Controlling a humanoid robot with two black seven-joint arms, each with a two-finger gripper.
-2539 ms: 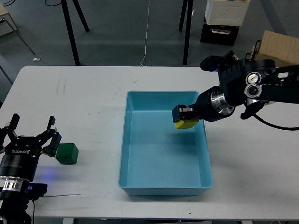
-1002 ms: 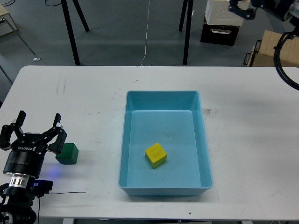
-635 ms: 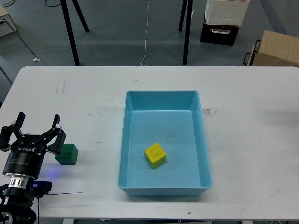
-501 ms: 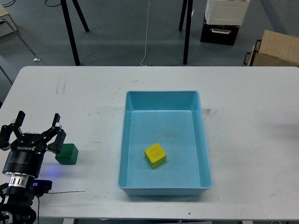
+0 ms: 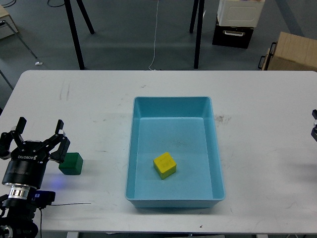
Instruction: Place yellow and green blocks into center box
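Observation:
The yellow block (image 5: 164, 165) lies inside the blue center box (image 5: 132, 148), toward its near half. The green block (image 5: 71, 163) sits on the white table at the left, outside the box. My left gripper (image 5: 39, 135) is open and empty, with its fingers spread just left of the green block and close to it. Only a small dark tip of my right arm (image 5: 314, 128) shows at the right edge, far from the box. Its fingers cannot be told apart.
The white table (image 5: 99, 99) carries the box in the middle. A thin black cable (image 5: 69, 204) lies near the front left edge. Behind the table, black stand legs (image 5: 74, 34), a cardboard box (image 5: 292, 52) and a black crate (image 5: 233, 34) stand on the floor.
My right gripper let go of the yellow block, which now lies in the box. The right arm then withdrew up and out of view, and its tip now shows at the right edge. The left gripper barely moved.

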